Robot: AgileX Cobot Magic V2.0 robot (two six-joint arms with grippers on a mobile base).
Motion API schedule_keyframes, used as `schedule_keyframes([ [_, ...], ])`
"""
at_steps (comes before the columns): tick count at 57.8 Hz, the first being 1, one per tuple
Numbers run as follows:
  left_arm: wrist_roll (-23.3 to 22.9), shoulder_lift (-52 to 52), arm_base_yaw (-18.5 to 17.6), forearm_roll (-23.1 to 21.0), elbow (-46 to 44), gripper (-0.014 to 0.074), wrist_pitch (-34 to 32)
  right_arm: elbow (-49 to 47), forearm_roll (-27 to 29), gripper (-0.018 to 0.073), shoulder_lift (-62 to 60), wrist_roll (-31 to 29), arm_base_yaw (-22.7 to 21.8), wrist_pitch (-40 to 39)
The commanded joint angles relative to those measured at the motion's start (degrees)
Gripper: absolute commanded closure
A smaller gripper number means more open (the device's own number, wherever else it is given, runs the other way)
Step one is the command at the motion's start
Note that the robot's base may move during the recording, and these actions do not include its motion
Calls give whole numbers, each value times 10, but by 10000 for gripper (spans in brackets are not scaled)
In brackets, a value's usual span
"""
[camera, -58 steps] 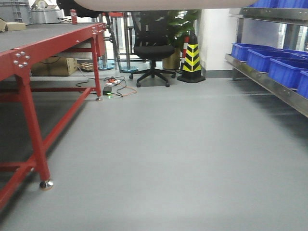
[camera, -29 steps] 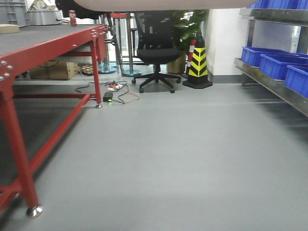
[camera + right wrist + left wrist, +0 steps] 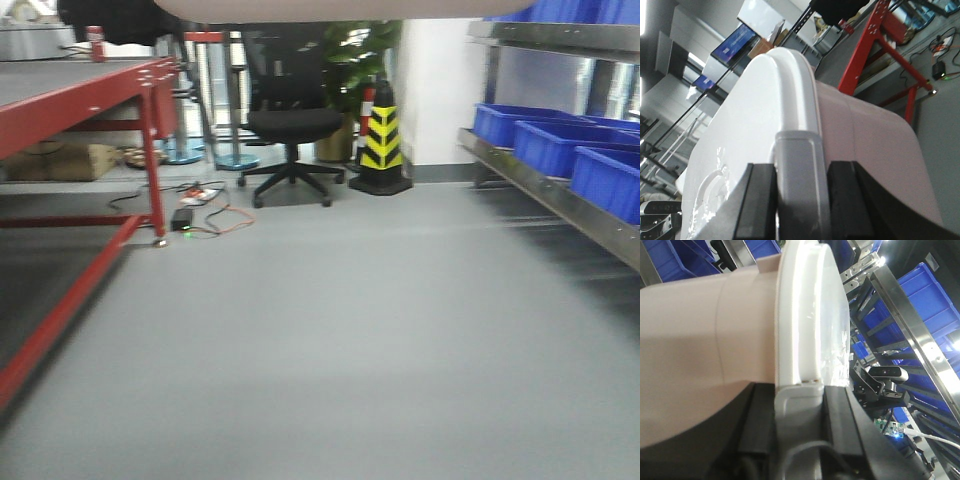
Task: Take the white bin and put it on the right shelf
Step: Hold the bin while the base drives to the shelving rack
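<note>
the red counter (image 3: 80, 105), office chair (image 3: 290, 110) and striped cone (image 3: 380, 135) have slid toward 9 o'clock since half a second ago, and the right shelf (image 3: 565, 200) with its blue bins (image 3: 555, 140) reaches further in at 3 o'clock. the white bin (image 3: 340, 8) is held aloft, its underside lining the front view at 12 o'clock, apart from the shelf. the left pincer (image 3: 797, 425) and the right pincer (image 3: 800, 200) each clamp a grey end handle of the bin.

White bin (image 3: 340, 9) mostly off-frame above
</note>
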Motion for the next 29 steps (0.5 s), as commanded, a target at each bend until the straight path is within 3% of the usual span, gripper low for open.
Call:
schedule_keyframes([
  [1, 10, -29, -10, -68, -19, 722, 105, -18, 43, 500, -20, 2, 4, 24],
  [29, 10, -29, -10, -68, -19, 722, 105, -18, 43, 500, -20, 2, 4, 24],
])
